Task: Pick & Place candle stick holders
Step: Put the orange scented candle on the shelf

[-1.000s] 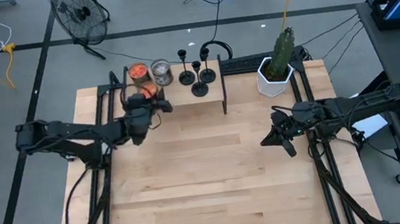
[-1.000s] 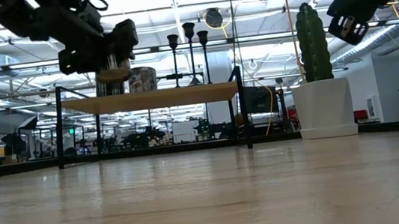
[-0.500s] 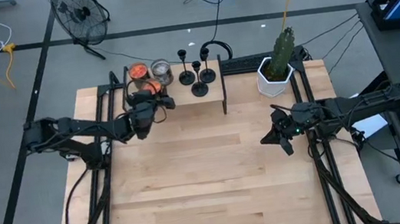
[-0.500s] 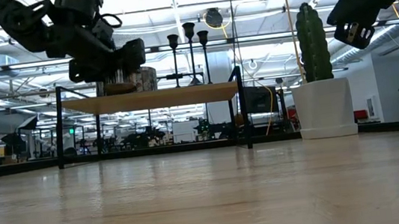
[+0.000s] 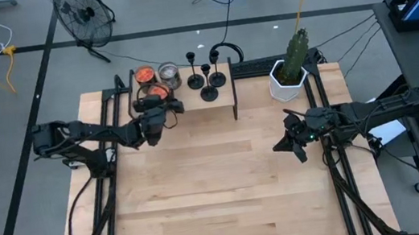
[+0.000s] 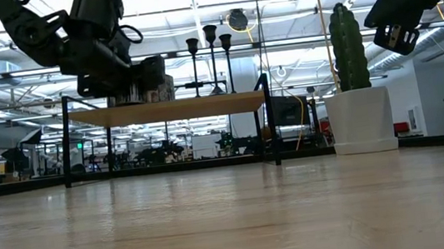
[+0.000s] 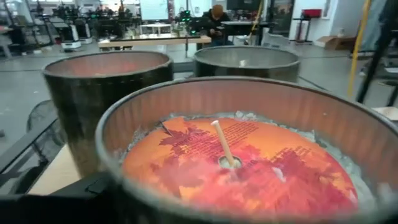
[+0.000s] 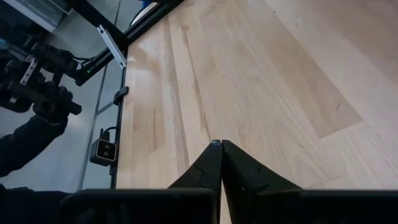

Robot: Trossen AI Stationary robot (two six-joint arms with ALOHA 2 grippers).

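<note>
left gripper (image 5: 158,112) wide on jar (image 7: 239,158), now advanced onto shelf (image 5: 228,103) | holders (image 5: 206,76) at 1 o'clock untouched | right gripper (image 5: 292,141) closed, idle

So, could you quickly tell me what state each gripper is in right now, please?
Left gripper: clasped around an orange candle jar at the shelf.
Right gripper: shut, empty, above the table.

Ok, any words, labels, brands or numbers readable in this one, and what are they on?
None can be read.
Candle in the left gripper: lines of dark print on its orange leaf-patterned top, too blurred to read.
Silver can, candle stick holders, white plant pot: no lettering visible.
</note>
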